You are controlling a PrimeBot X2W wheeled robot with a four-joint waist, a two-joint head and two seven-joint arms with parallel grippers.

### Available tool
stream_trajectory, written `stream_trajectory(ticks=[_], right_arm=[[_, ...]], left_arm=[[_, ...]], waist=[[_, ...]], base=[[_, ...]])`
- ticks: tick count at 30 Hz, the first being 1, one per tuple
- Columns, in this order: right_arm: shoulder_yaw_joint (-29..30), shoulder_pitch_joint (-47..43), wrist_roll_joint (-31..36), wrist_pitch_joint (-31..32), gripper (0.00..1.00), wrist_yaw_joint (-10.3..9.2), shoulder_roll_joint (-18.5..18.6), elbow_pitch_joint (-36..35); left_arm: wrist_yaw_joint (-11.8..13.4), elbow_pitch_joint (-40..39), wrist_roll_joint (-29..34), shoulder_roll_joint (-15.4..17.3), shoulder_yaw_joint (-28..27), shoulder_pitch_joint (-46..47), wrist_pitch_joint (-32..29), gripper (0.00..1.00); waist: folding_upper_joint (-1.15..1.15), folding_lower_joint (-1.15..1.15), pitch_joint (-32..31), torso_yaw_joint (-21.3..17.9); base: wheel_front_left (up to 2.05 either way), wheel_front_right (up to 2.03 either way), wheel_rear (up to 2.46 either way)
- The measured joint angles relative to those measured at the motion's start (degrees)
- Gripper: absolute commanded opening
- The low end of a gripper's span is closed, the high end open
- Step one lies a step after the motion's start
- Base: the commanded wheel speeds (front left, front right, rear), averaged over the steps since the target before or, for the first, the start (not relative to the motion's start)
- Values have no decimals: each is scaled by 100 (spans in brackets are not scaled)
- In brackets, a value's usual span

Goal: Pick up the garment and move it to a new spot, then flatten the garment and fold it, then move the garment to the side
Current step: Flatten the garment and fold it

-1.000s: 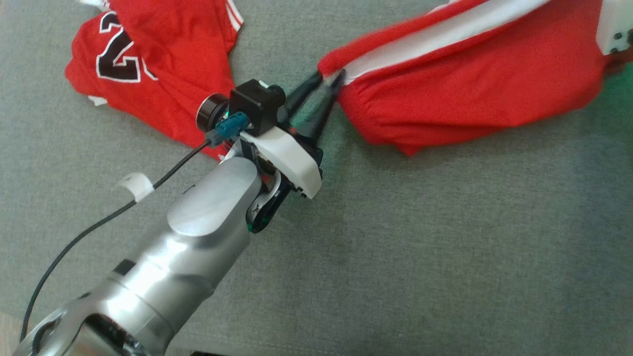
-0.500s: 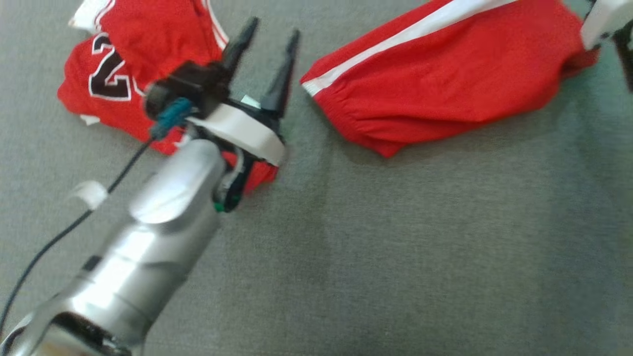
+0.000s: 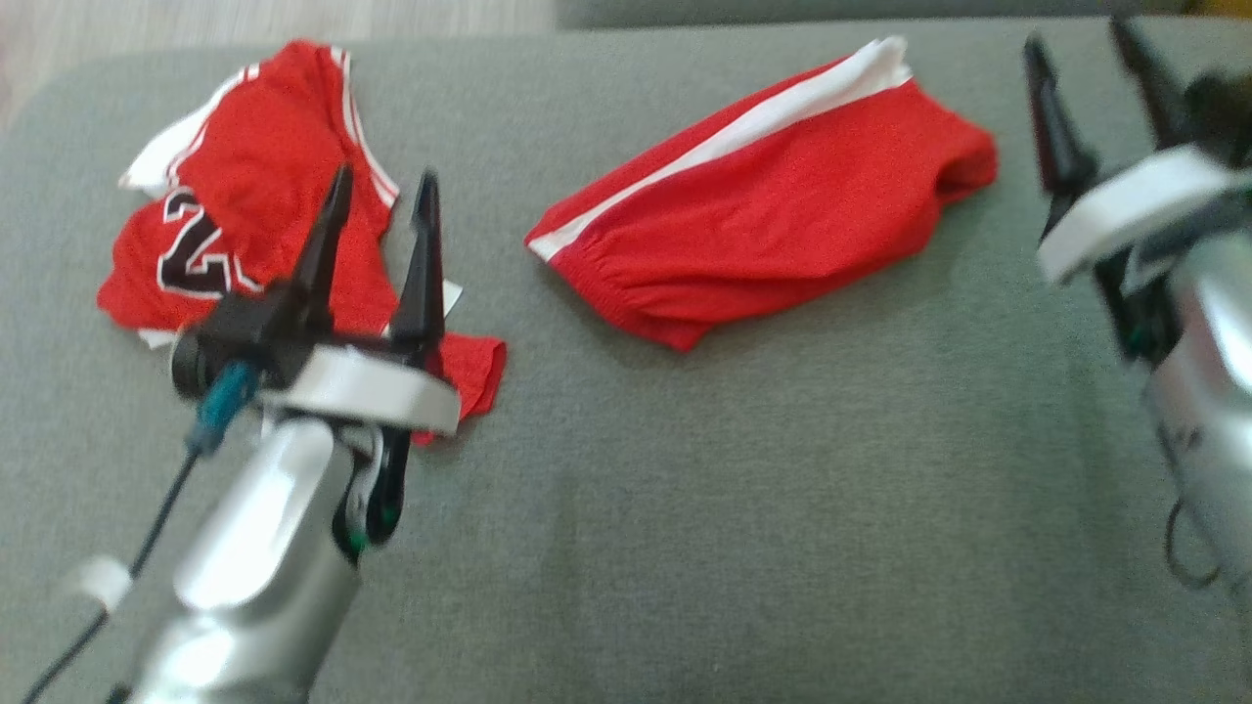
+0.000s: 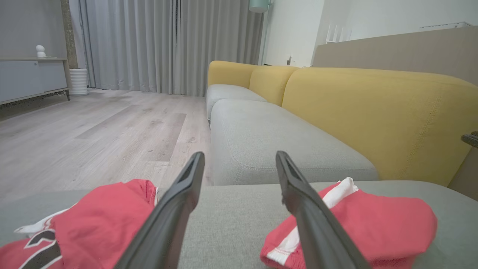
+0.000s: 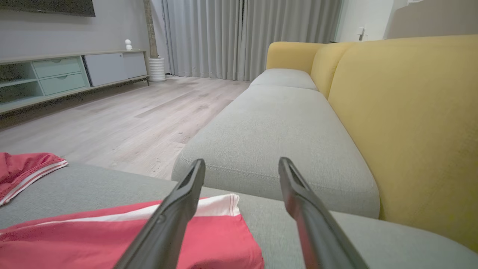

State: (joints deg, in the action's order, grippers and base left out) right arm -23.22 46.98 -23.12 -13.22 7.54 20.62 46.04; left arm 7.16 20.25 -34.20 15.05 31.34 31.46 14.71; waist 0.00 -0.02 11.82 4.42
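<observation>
Shorts (image 3: pixel 773 235), red with a white side stripe, lie flat on the grey cushion (image 3: pixel 743 508) a little past its middle. They form one compact oblong. The gathered waistband end points toward me and to my left, and the stripe runs along the far edge. Nothing is touching them.

Left hand (image 3: pixel 384 176): fingers spread apart and empty. In the head view they stand in front of the near right edge of a red jersey (image 3: pixel 254 166), which has white trim and a black numeral. The jersey is rumpled and sits at the cushion's left end, well apart from the shorts. Whether my fingers touch the jersey I cannot tell from the head view. In the left wrist view the jersey shows to the left of my fingers and the shorts to the right, with bare cushion between the two fingers.

Right hand (image 3: pixel 1076 34): fingers also apart, holding nothing. It is off to the right of the shorts and clear of them. In the right wrist view the white-striped end of the shorts lies behind my left finger, and a corner of the jersey shows at the far left.

Beyond the cushion are a yellow backrest (image 4: pixel 373 112), more grey seating, a pale wooden floor (image 4: pixel 93 138) and grey curtains (image 4: pixel 168 45).
</observation>
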Motion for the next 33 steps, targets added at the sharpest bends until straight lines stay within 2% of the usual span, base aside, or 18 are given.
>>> stream_trajectory(ticks=[5, 9, 17, 27, 33], right_arm=[[394, -893, 7, -49, 100, 0, -268, -339], [893, -1641, 321, -93, 100, 0, -556, -627], [1808, -2936, 810, -98, 100, 0, -1282, -1203], [2141, -3087, 1147, 281, 100, 0, -1450, -1869], [2686, -2585, 1222, 982, 100, 0, -1483, -1858]], left_arm=[[74, -121, 220, 8, -181, -695, 0, 100], [98, -157, 309, -32, -391, -1241, -1, 100], [-21, -189, 653, -186, -768, -2062, -1, 100], [-325, -231, 959, -439, -1011, -2096, -1, 100], [-542, -78, 1167, -538, -905, -1602, -1, 100]], waist=[[0, 0, -360, -147], [0, 0, -622, -223], [0, 1, -896, -351], [0, 2, -694, -271], [0, 2, -285, -69]], base=[[0, 0, 0], [0, 0, 0], [0, 0, 0], [0, 0, 0], [0, 0, 0]])
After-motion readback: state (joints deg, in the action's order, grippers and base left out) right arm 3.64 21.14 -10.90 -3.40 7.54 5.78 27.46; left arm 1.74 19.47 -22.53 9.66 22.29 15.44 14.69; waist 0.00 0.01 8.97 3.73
